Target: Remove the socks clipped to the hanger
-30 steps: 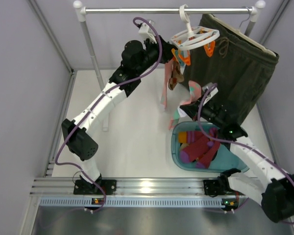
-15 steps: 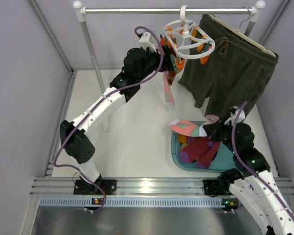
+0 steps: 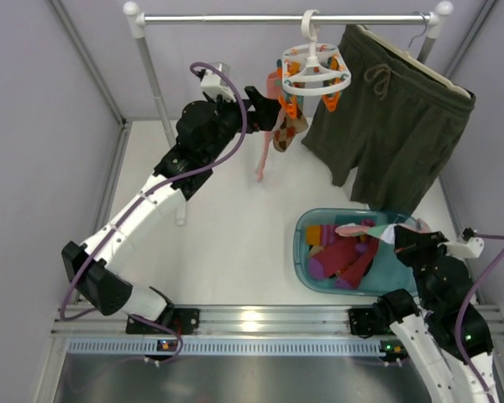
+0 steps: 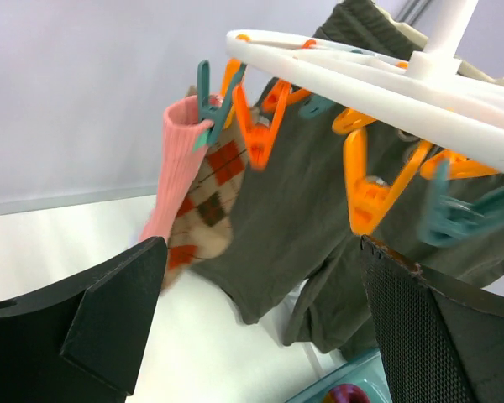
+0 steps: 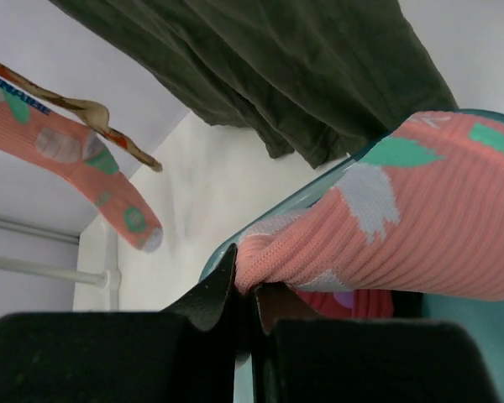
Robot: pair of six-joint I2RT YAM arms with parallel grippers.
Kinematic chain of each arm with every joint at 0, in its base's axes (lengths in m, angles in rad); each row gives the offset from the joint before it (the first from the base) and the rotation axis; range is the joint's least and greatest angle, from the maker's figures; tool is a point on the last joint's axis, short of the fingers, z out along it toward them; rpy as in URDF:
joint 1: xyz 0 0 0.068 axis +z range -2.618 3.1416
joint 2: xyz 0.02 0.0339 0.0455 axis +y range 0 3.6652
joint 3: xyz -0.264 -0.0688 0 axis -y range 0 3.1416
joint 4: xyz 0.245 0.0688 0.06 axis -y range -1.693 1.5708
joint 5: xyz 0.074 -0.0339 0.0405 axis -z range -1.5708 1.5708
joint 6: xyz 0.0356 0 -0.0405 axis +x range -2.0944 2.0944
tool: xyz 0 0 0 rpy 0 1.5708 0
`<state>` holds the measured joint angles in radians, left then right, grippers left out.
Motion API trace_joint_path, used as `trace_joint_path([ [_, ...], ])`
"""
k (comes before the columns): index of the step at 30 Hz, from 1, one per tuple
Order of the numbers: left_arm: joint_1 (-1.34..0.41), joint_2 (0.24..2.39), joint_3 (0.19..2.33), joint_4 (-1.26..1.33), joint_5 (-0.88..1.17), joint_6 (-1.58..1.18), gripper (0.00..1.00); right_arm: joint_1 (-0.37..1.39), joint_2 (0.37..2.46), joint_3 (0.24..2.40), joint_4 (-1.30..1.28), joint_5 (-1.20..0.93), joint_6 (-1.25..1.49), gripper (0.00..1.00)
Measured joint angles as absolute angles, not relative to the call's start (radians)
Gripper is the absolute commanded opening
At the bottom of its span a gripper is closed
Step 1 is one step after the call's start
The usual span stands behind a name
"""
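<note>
While pinching pink-teal sock (image 5: 420, 227) above near-right bin (image 3: 298, 252): right gripper (image 5: 244, 290); left gripper (image 4: 260, 319) spread below far hanger (image 3: 317, 71); binned socks (image 3: 344, 256), several; left clipped: pink sock (image 4: 172, 185), argyle sock (image 4: 210, 201).

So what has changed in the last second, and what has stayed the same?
The right gripper pulled the pink-teal sock off the hanger and carried it back over the bin, jaws shut on it. The left gripper drew back leftward, open. The argyle sock stays clipped.
</note>
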<state>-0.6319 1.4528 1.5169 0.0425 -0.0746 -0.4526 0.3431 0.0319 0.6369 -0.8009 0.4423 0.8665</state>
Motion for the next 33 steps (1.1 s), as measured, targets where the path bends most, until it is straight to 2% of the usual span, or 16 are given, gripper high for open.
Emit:
trace_joint_path([
  [3,-0.632,1.426,1.495,0.039,-0.097,-0.447,0.98,0.343,0.08,0.654,-0.796,0.407,0.859,0.07],
  [6,-0.632,1.417,1.486,0.033,-0.115,-0.443,0.98,0.343,0.096,0.614,-0.807,0.347,0.857,0.08],
  [8,-0.632,1.414,1.476,0.029,-0.13,-0.44,0.98,0.343,0.077,0.594,-0.831,0.317,0.86,0.14],
  [9,-0.632,1.413,1.47,0.028,-0.138,-0.439,0.98,0.343,0.062,0.593,-0.843,0.309,0.863,0.26],
  [10,-0.632,1.411,1.465,0.023,-0.144,-0.438,0.98,0.343,0.048,0.593,-0.849,0.304,0.869,0.64],
  [12,-0.63,1.406,1.454,0.014,-0.157,-0.435,0.98,0.344,0.024,0.597,-0.866,0.289,0.873,0.99],
  [23,-0.618,1.35,1.405,-0.01,-0.207,-0.43,0.98,0.344,0.134,0.831,-0.971,0.297,0.748,0.99],
  [27,-0.615,1.33,1.391,-0.01,-0.216,-0.424,0.98,0.344,0.324,0.902,-0.952,0.197,0.634,0.99],
  [30,-0.615,1.317,1.382,-0.012,-0.226,-0.418,0.98,0.344,0.445,0.837,-0.856,0.072,0.59,0.99],
  [33,-0.615,1.297,1.376,-0.026,-0.247,-0.416,0.98,0.345,0.506,0.657,-0.607,-0.111,0.587,1.0],
])
